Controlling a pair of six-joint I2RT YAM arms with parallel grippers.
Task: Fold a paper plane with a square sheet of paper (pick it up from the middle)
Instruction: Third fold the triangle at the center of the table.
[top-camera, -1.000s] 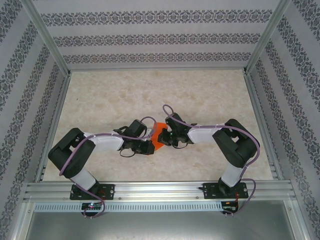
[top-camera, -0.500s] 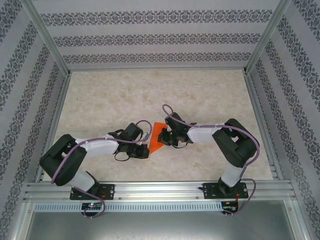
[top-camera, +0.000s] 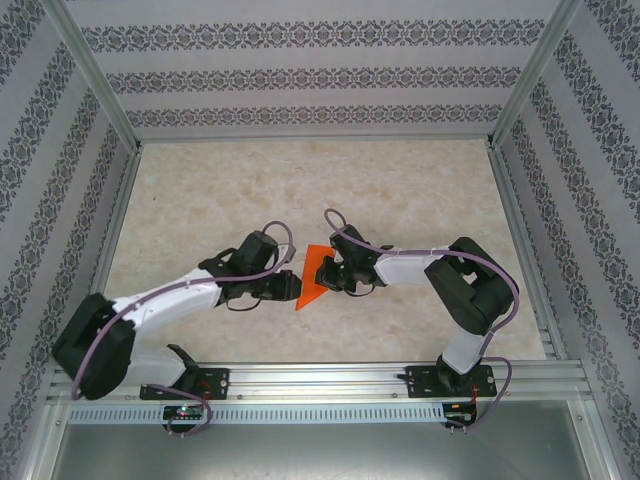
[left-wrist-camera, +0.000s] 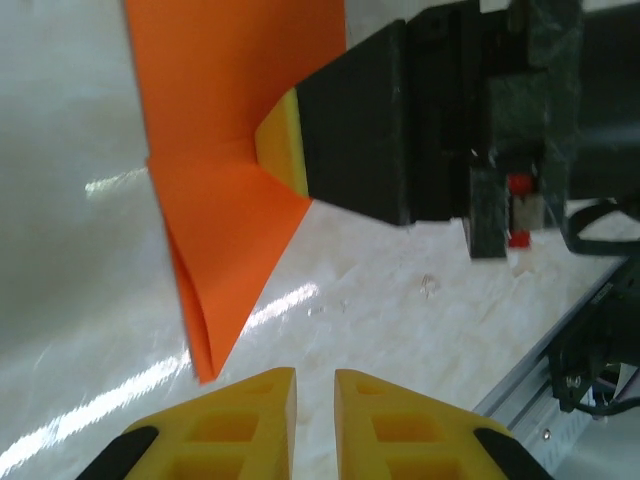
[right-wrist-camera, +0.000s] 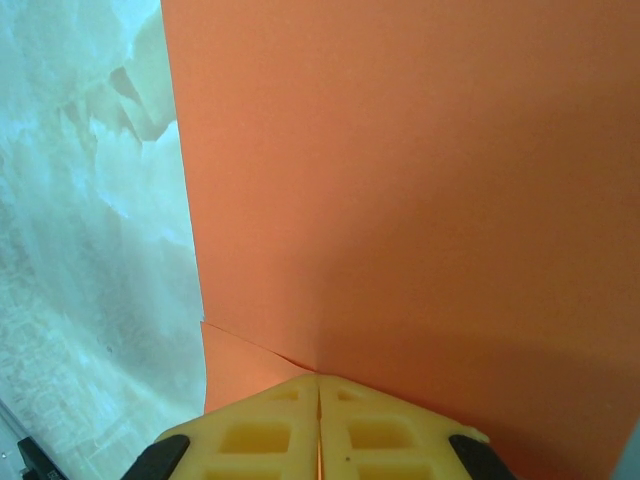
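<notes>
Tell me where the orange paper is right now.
In the overhead view the orange paper is near the table's middle, between the two grippers. The right gripper pinches it, and the left gripper is close by on its left.

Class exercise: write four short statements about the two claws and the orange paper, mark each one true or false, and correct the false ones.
1. The right claw is clamped on the orange paper. True.
2. The left claw grips the paper's pointed tip. False: it holds nothing and sits apart from the paper.
3. The paper is a flat, unfolded square. False: it is folded and tapers to a point.
4. Seen from above, the paper sits between the two claws. True.
</notes>
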